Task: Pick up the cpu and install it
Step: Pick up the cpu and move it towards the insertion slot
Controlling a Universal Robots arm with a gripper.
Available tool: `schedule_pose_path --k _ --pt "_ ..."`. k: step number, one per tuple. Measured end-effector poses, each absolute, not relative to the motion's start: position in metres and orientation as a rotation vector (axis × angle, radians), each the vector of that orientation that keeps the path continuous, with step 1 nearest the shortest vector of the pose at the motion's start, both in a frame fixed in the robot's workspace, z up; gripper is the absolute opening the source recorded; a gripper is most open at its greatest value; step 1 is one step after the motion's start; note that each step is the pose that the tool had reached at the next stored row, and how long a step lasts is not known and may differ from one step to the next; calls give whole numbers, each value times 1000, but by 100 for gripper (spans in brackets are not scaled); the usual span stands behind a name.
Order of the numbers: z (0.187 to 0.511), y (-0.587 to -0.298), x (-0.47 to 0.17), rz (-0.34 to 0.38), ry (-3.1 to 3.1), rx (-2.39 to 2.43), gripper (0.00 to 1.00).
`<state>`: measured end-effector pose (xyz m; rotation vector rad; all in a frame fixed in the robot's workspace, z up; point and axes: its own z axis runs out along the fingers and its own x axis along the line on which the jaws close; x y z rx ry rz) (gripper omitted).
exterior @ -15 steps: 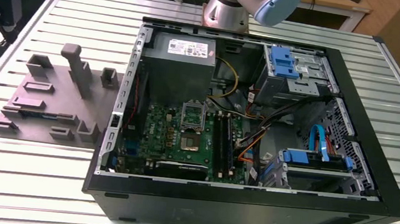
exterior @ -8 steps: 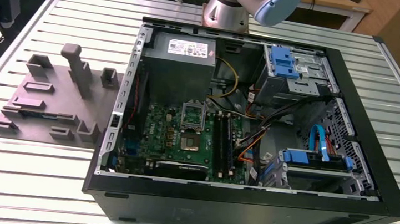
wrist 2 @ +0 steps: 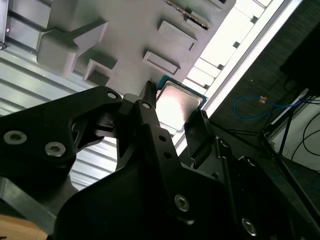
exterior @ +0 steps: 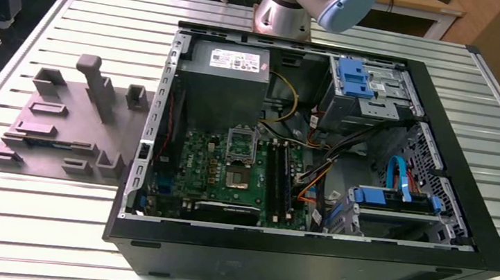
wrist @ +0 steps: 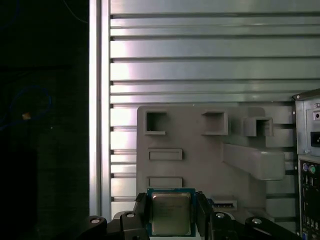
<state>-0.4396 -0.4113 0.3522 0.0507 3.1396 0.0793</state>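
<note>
One slatted metal table bears an open computer case and a grey fixture tray, dark floor around | exterior view: arm at the far edge, green motherboard inside the case | both wrist views: gripper with fingers pinching the cpu by opposite edges, tray behind it

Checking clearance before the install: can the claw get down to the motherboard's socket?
Probably yes: the claw holds the cpu, the computer case lies open, and nothing sits over the socket; cables run beside it.
</note>
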Motion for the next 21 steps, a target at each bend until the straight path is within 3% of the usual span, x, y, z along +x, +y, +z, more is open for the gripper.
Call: schedule_pose_path --k 21 --pt "377 -411 -440 79 3139 51 47"
